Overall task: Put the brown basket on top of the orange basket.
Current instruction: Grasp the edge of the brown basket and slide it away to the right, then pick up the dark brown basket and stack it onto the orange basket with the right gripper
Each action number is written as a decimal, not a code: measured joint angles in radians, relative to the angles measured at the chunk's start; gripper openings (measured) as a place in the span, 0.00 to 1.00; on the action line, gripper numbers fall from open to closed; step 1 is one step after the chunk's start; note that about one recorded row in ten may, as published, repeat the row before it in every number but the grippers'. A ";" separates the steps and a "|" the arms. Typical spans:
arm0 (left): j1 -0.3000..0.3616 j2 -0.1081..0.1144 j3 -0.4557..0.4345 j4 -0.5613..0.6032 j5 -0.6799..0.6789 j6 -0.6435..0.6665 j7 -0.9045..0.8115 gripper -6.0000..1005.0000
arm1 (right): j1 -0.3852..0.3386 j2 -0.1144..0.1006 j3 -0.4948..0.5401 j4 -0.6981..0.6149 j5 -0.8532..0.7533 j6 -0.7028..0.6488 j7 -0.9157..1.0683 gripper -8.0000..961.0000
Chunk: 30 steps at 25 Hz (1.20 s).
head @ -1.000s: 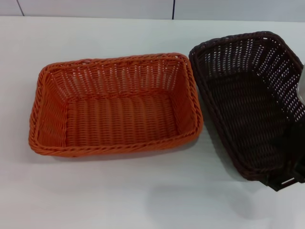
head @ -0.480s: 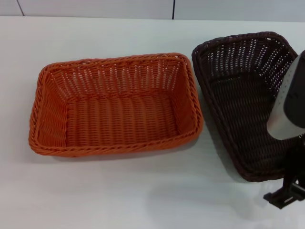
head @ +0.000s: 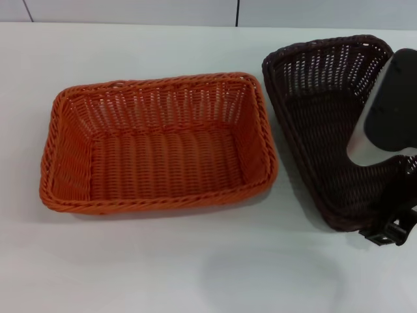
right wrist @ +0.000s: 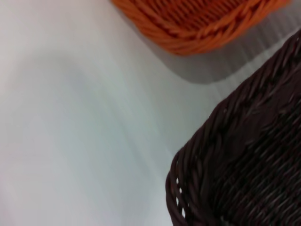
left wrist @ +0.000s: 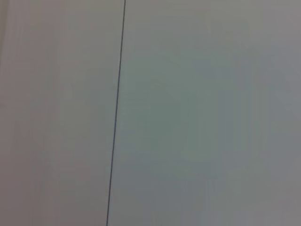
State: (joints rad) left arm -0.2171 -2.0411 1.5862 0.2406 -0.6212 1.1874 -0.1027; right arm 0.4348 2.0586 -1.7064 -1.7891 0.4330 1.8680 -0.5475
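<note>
The orange basket (head: 159,143) sits flat on the white counter (head: 195,274), left of centre in the head view, its opening facing up and nothing inside. Just beside it on the right, apart by a narrow strip of counter, is the brown basket (head: 326,124). This one is tilted: its right side is raised, so its inside turns toward the orange basket, while its left rim seems to stay low near the counter (whether it touches is hard to judge from here).

The right gripper (head: 391,225) is at the brown basket's near rim, just right of its near left corner, with the arm's grey and black body crossing over the basket's right wall. The jaws appear to be gripping the rim there, though the contact itself is mostly hidden at the picture's edge.

The right wrist view shows a corner of the brown basket (right wrist: 244,169) close up, with a corner of the orange basket (right wrist: 202,23) farther off across bare counter (right wrist: 70,117).

The left gripper is out of sight; its wrist view shows only a pale surface with a thin dark line.
</note>
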 joint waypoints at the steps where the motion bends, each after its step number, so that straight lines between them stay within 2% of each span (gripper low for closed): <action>1: 0.000 0.000 0.000 -0.002 0.000 0.000 0.000 0.66 | 0.007 0.008 0.005 0.020 -0.014 -0.004 -0.011 0.49; 4: 0.000 0.001 0.000 -0.003 0.000 0.000 0.000 0.66 | 0.022 0.014 0.031 0.039 -0.023 -0.023 -0.025 0.36; 18: 0.005 0.002 0.000 -0.006 0.000 0.003 0.000 0.66 | 0.078 0.017 0.281 -0.145 0.119 -0.089 -0.043 0.24; 25: 0.011 -0.004 0.000 -0.007 0.000 0.004 -0.002 0.66 | 0.138 0.015 0.295 -0.249 0.145 -0.083 -0.016 0.20; 30: 0.014 -0.004 0.000 -0.008 0.000 0.005 -0.010 0.66 | 0.226 0.009 0.291 -0.268 0.148 -0.072 -0.042 0.20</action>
State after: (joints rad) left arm -0.2035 -2.0454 1.5861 0.2331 -0.6214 1.1923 -0.1126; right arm 0.6613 2.0673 -1.4154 -2.0567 0.5810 1.7959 -0.5894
